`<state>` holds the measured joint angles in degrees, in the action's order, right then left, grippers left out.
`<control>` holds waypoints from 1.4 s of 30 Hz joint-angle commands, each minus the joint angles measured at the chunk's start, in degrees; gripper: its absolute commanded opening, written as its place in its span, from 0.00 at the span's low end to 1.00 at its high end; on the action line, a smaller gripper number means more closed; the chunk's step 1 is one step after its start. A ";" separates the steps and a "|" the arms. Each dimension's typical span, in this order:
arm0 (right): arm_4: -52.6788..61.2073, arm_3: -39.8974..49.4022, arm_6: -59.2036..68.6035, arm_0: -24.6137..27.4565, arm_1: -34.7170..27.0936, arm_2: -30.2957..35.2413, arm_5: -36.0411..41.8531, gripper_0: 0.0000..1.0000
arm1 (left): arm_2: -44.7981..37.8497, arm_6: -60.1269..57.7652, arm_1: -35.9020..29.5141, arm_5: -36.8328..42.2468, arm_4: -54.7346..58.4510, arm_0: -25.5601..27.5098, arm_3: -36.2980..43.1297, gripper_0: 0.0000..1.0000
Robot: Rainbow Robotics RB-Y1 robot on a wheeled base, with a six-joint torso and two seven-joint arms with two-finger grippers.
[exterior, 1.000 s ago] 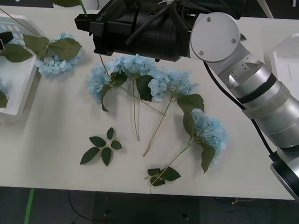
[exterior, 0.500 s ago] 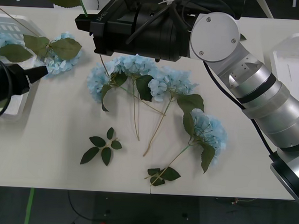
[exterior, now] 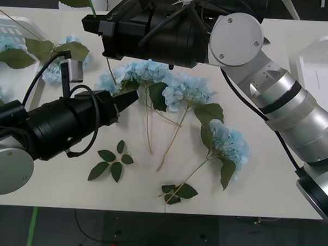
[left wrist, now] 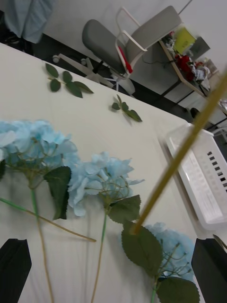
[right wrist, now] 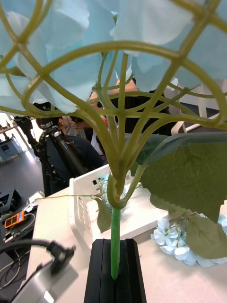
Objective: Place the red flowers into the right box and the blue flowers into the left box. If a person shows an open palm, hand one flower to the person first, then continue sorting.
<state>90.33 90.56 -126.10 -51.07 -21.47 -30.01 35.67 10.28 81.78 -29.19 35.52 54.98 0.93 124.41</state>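
Right fingers (right wrist: 112, 270) clamped on upright blue-flower stem (right wrist: 115, 246); left fingers (left wrist: 14, 265) apparently spread.

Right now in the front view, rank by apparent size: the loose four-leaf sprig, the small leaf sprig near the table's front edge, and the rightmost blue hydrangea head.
1. Rightmost blue hydrangea head.
2. Four-leaf sprig.
3. Small leaf sprig.
All lie flat on the table, so nearness hardly skews this.

My right gripper (right wrist: 115, 265) pinches one green stalk upright, its pale blue head fanned above. Most of the blue flowers (exterior: 176, 93) lie flat on the table, well apart from the left box (exterior: 24, 100), heads clustered, tan stalks trailing toward me. More blue heads rest in and against that white tray. The right box (exterior: 319, 64), an identical white tray, sits opposite.
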 commanded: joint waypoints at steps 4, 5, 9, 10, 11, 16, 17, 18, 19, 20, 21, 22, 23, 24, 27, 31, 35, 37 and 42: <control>-1.03 0.58 -1.08 -3.16 1.26 -1.10 -0.60 0.00 | 3.43 -1.45 -0.16 -3.35 -3.56 -3.30 5.58 1.00; -1.03 0.49 -1.08 -3.07 1.26 -1.10 -0.60 0.00 | 3.34 -1.45 -0.16 -3.35 -4.09 -3.92 5.58 1.00; -1.03 0.32 -1.17 -3.16 1.26 -1.28 -0.51 0.00 | 2.64 -1.45 1.60 -3.35 -7.34 -7.26 2.86 1.00; -1.03 0.23 -1.17 -3.16 1.26 -1.28 -0.51 0.00 | 2.47 -1.36 2.83 -3.44 -7.96 -7.61 1.89 1.00; -1.12 0.23 -1.17 -3.16 1.26 -1.28 -0.60 0.00 | 2.20 -1.36 3.35 -3.35 -8.31 -7.61 1.54 1.00; -1.64 0.14 -1.17 -3.16 1.26 -1.28 -0.60 0.00 | 1.85 -1.18 6.34 -4.85 -11.30 -7.69 -1.36 1.00; -1.64 0.05 -1.17 -3.16 1.26 -1.28 -0.51 0.00 | 2.03 -1.27 6.43 -5.02 -11.30 -8.05 -1.62 1.00; -1.64 0.14 -1.17 -3.16 1.26 -1.28 -0.60 0.00 | 2.20 -1.45 6.52 -5.46 -11.38 -8.66 -2.41 1.00; -1.73 0.05 -1.17 -3.16 1.26 -1.28 -0.51 0.00 | 2.38 -1.45 6.52 -5.64 -11.47 -9.19 -2.94 1.00; -1.73 -0.12 -1.17 -3.16 1.26 -1.28 -0.51 0.00 | 2.38 -1.45 6.52 -5.81 -11.56 -9.54 -3.82 1.00; -1.73 -0.03 -1.17 -3.16 1.26 -1.28 -0.60 0.00 | 2.38 -1.53 6.52 -6.52 -11.65 -9.89 -4.61 1.00; -1.82 -0.12 -1.17 -3.16 1.26 -1.28 -0.51 0.00 | 2.29 -1.71 6.61 -7.22 -11.65 -10.16 -5.32 1.00; -2.00 -0.12 -1.17 -3.16 1.26 -1.28 -0.51 0.00 | 2.29 -1.80 6.69 -7.92 -11.65 -10.16 -5.75 1.00; -2.26 -0.12 -1.17 -3.16 1.26 -1.28 -0.60 0.00 | 2.29 -1.97 6.78 -9.94 -11.56 -10.16 -6.99 1.00; -2.61 -0.12 -1.17 -3.16 1.26 -1.28 -0.60 0.00 | 2.29 -1.97 6.87 -11.97 -11.21 -10.24 -8.39 1.00; -2.61 -0.39 -1.17 -3.16 1.26 -1.28 -0.60 0.00 | 1.32 -2.41 6.87 -12.14 -9.98 -10.16 -8.48 1.00; -2.61 -0.65 -1.26 -3.16 1.26 -1.28 -0.60 0.00 | 0.53 -2.41 6.25 -12.23 -6.81 -10.33 -8.48 0.87; -2.61 -0.82 -1.26 -3.16 1.26 -1.28 -0.60 0.00 | 0.53 -2.41 5.99 -12.32 -5.85 -10.60 -8.48 0.50; -2.61 -0.82 -1.26 -3.16 1.26 -1.28 -0.60 0.00 | -0.08 -2.50 5.20 -13.02 -4.35 -10.86 -8.48 0.00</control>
<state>88.16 89.17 -126.10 -51.11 -21.48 -30.73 35.50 11.99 81.78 -23.57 23.95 49.67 -7.61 115.26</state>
